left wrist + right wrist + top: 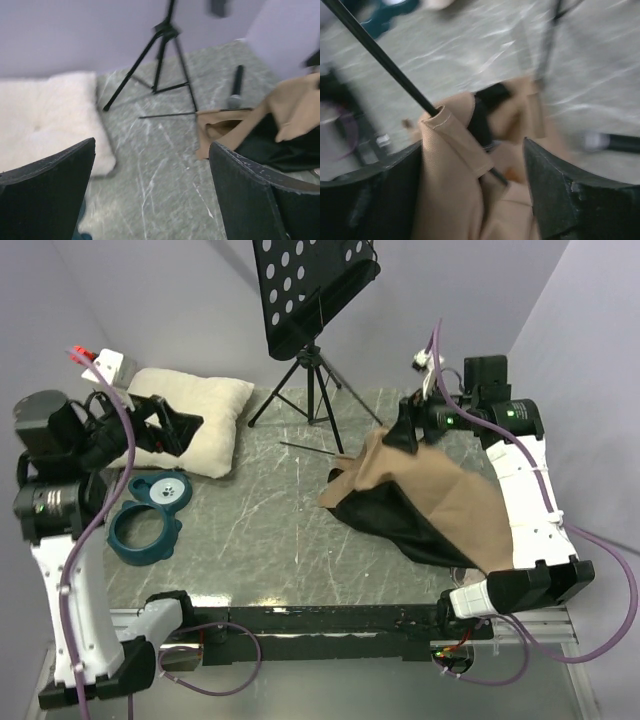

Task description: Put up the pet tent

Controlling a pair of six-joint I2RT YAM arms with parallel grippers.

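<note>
Currently pet tent (430, 505) lies collapsed by the tabletop's right edge, long axis running toward the near right corner. Right gripper (403, 432) jaws are closing around its raised far end; black pole (312, 449) juts left from there. Left gripper (185, 430), jaws spread, empty, hangs well apart at the left edge

Matt tan cloth pet tent (430, 495)

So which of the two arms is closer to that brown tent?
Right. The right gripper is closing around the pet tent's raised fabric. The left gripper hangs open on the far side of the table, beside the pillow, well apart from the tent.
</note>
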